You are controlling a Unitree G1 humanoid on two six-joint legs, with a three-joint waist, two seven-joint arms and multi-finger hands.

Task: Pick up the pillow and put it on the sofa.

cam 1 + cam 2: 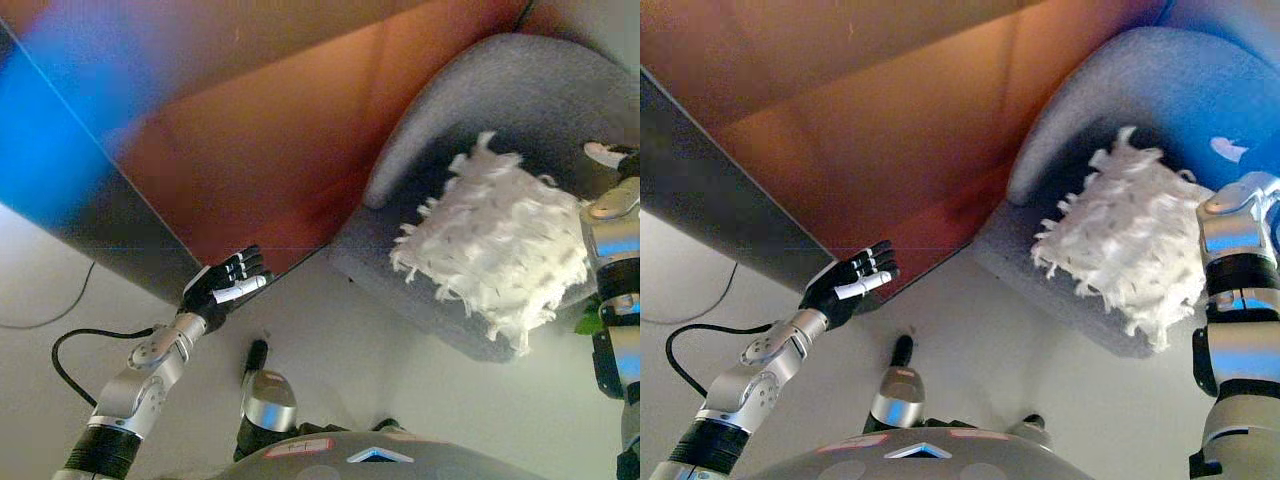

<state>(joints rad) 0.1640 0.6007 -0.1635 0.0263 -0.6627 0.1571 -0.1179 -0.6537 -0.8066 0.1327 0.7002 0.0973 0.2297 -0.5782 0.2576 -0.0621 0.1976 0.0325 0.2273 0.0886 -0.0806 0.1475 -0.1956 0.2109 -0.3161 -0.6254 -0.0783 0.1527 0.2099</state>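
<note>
A white shaggy pillow (500, 240) lies on the seat of a grey sofa (520, 85), leaning toward its front edge. My right hand (618, 160) shows at the right edge of the view, just beyond the pillow's right side, above the seat; only a small part of it is visible. My left hand (225, 285) is open and empty at the lower left, held over the floor near the foot of the wall, well away from the sofa.
An orange-brown wall (270, 130) with a dark grey panel (110, 230) runs behind my left hand. Pale floor (400, 380) lies in front of the sofa. A small green thing (588, 322) shows by my right arm.
</note>
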